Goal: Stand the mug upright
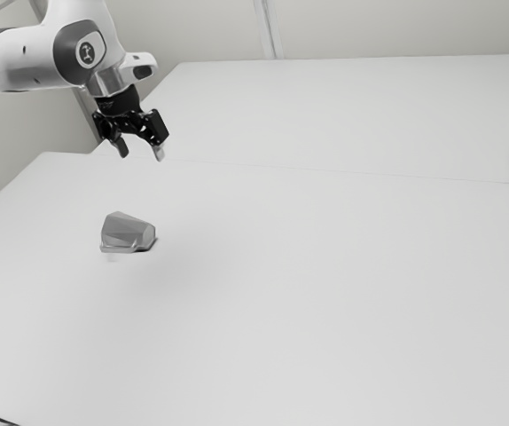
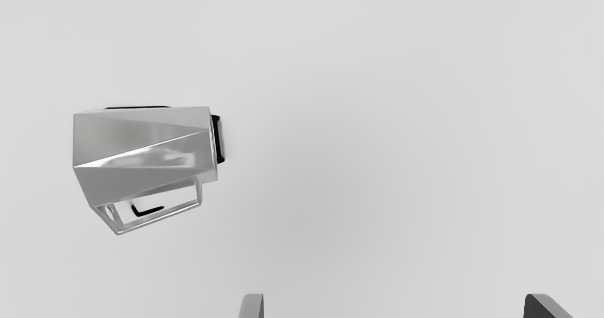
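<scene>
- Your faceted, silvery metallic mug (image 2: 141,153) lies sideways on the white counter (image 1: 325,293); standing it upright remains.
- Your grey-tipped black fingers (image 2: 252,306) are spread apart, empty.

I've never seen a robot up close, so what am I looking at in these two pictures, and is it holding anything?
The machine is one jointed robot arm. At its end is a black gripper, a hand with two fingers, here standing apart with nothing between them.

The exterior view is taken from beside the arm, which comes in from that view's upper left. The wrist view comes from a camera riding on the robot's hand, looking down at the table; its fingertips show at the bottom edge.

On the table lies a grey, faceted mug, tipped on its side, with an angular handle. Both pictures are computer-made, from a simulator.
</scene>
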Motion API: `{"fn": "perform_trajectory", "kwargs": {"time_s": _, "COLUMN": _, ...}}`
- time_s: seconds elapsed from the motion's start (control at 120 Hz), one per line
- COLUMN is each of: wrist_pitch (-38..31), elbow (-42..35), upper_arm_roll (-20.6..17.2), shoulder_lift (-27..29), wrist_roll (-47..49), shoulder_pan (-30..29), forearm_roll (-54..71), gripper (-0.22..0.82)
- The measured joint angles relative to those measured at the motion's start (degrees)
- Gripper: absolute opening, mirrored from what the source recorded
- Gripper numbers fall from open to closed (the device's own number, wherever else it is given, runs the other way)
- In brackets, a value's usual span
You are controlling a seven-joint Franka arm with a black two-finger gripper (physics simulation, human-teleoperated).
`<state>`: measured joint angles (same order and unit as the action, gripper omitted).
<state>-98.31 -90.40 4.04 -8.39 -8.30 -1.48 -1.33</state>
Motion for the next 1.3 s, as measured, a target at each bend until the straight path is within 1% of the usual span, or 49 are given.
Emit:
{"fn": "perform_trajectory", "kwargs": {"time_s": 0.5, "wrist_pitch": 0.27, "elbow": 0.54, "upper_arm_roll": 0.21, "shoulder_lift": 0.71, "wrist_roll": -0.04, "shoulder_pan": -0.09, "forearm_roll": -0.24, "gripper": 0.6}}
{"fn": "perform_trajectory", "kwargs": {"time_s": 0.583, "wrist_pitch": 0.43, "elbow": 0.76, "upper_arm_roll": 2.33, "shoulder_lift": 0.8, "wrist_roll": -1.29, "shoulder_pan": -0.49, "forearm_roll": -2.85, "gripper": 0.6}}
{"fn": "perform_trajectory", "kwargs": {"time_s": 0.667, "wrist_pitch": 0.86, "elbow": 0.87, "upper_arm_roll": 3.78, "shoulder_lift": 0.48, "wrist_roll": -3.26, "shoulder_pan": -3.31, "forearm_roll": -7.21, "gripper": 0.6}}
{"fn": "perform_trajectory", "kwargs": {"time_s": 0.7, "wrist_pitch": 1.06, "elbow": 0.88, "upper_arm_roll": 5.32, "shoulder_lift": 0.23, "wrist_roll": -4.24, "shoulder_pan": -4.0, "forearm_roll": -9.49, "gripper": 0.6}}
{"fn": "perform_trajectory", "kwargs": {"time_s": 0.758, "wrist_pitch": 1.79, "elbow": 1.18, "upper_arm_roll": 9.22, "shoulder_lift": -0.7, "wrist_roll": -6.21, "shoulder_pan": -4.93, "forearm_roll": -13.84, "gripper": 0.6}}
{"fn": "perform_trajectory", "kwargs": {"time_s": 0.8, "wrist_pitch": 2.48, "elbow": 2.11, "upper_arm_roll": 10.99, "shoulder_lift": -2.43, "wrist_roll": -7.8, "shoulder_pan": -6.61, "forearm_roll": -17.05, "gripper": 0.6}}
{"fn": "perform_trajectory", "kwargs": {"time_s": 0.858, "wrist_pitch": 3.83, "elbow": 5.64, "upper_arm_roll": 12.0, "shoulder_lift": -7.24, "wrist_roll": -10.33, "shoulder_pan": -9.62, "forearm_roll": -21.7, "gripper": 0.6}}
{"fn": "perform_trajectory", "kwargs": {"time_s": 0.925, "wrist_pitch": 5.83, "elbow": 9.84, "upper_arm_roll": 12.34, "shoulder_lift": -12.7, "wrist_roll": -13.3, "shoulder_pan": -13.47, "forearm_roll": -26.65, "gripper": 0.6}}
{"fn": "perform_trajectory", "kwargs": {"time_s": 1.083, "wrist_pitch": 9.71, "elbow": 16.29, "upper_arm_roll": 12.24, "shoulder_lift": -23.22, "wrist_roll": -20.23, "shoulder_pan": -21.35, "forearm_roll": -36.64, "gripper": 0.6}}
{"fn": "perform_trajectory", "kwargs": {"time_s": 1.208, "wrist_pitch": 11.64, "elbow": 18.58, "upper_arm_roll": 11.83, "shoulder_lift": -29.97, "wrist_roll": -25.07, "shoulder_pan": -24.35, "forearm_roll": -43.24, "gripper": 0.6}}
{"fn": "perform_trajectory", "kwargs": {"time_s": 1.3, "wrist_pitch": 12.49, "elbow": 18.68, "upper_arm_roll": 11.79, "shoulder_lift": -32.78, "wrist_roll": -28.19, "shoulder_pan": -25.17, "forearm_roll": -48.2, "gripper": 0.6}}
